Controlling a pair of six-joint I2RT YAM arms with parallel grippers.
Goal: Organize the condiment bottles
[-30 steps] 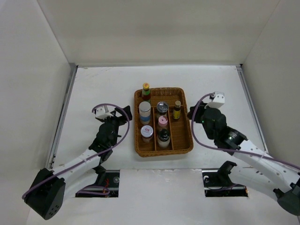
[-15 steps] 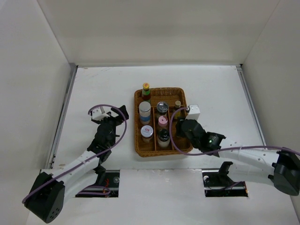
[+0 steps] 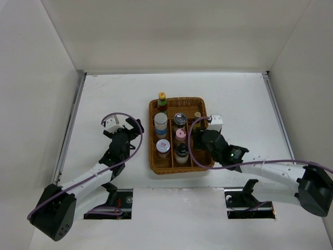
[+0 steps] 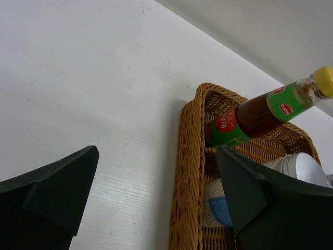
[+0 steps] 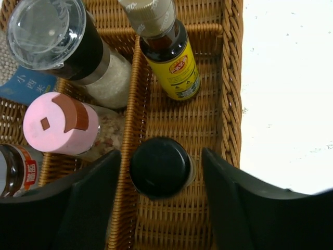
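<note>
A wicker basket (image 3: pixel 155 161) with three columns holds several condiment bottles. My right gripper (image 3: pixel 201 139) hangs over its right column. In the right wrist view its fingers (image 5: pixel 88 208) stand open on either side of a black-capped bottle (image 5: pixel 160 166) that stands upright on the basket floor, with a gap on each side. A yellow-label bottle (image 5: pixel 169 60) stands just beyond it. My left gripper (image 3: pixel 128 134) is open and empty above the table left of the basket (image 4: pixel 190 156), facing a yellow-capped brown sauce bottle (image 4: pixel 260 112) in the far left corner.
The middle column holds a clear-lidded grinder (image 5: pixel 49 31), a pink-capped shaker (image 5: pixel 60 125) and a dark bottle (image 3: pixel 181 151). The left column holds a white jar (image 3: pixel 161 124) and a red-labelled jar (image 3: pixel 163 147). White walls enclose the table on three sides.
My right arm has swung left from beside the basket to over its right column, and the black-capped bottle now stands there. My left gripper has shifted only slightly.
</note>
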